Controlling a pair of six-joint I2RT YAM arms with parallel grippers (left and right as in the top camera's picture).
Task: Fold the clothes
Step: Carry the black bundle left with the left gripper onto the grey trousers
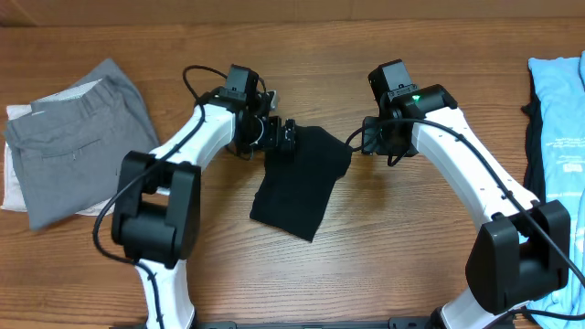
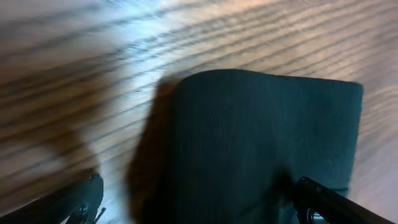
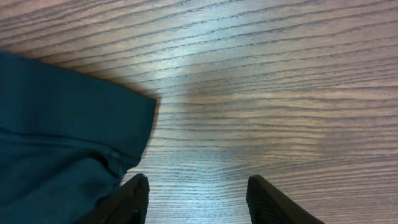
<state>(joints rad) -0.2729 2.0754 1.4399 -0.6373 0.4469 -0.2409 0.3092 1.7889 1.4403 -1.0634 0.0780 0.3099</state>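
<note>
We are mid-fold on the dark ribbed cloth garment (image 1: 297, 187), which lies slanted at the centre of the brown wooden table (image 1: 439, 37) and looks partly folded. Our left gripper (image 2: 199, 208) stands wide over its upper left corner. Our right gripper (image 3: 202, 202) is spread too, over bare wood just beside the upper right hem, holding nothing. Next, we judge, each must close on a corner. Folded grey trousers (image 1: 73, 137) and a light blue garment (image 1: 558, 100) lie well apart; nothing blocks us.

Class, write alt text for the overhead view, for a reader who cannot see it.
A dark garment lies in the middle of a wooden table, the left gripper at its upper left corner and the right gripper beside its upper right corner. Grey trousers lie at the left; a light blue garment lies at the right edge.
</note>
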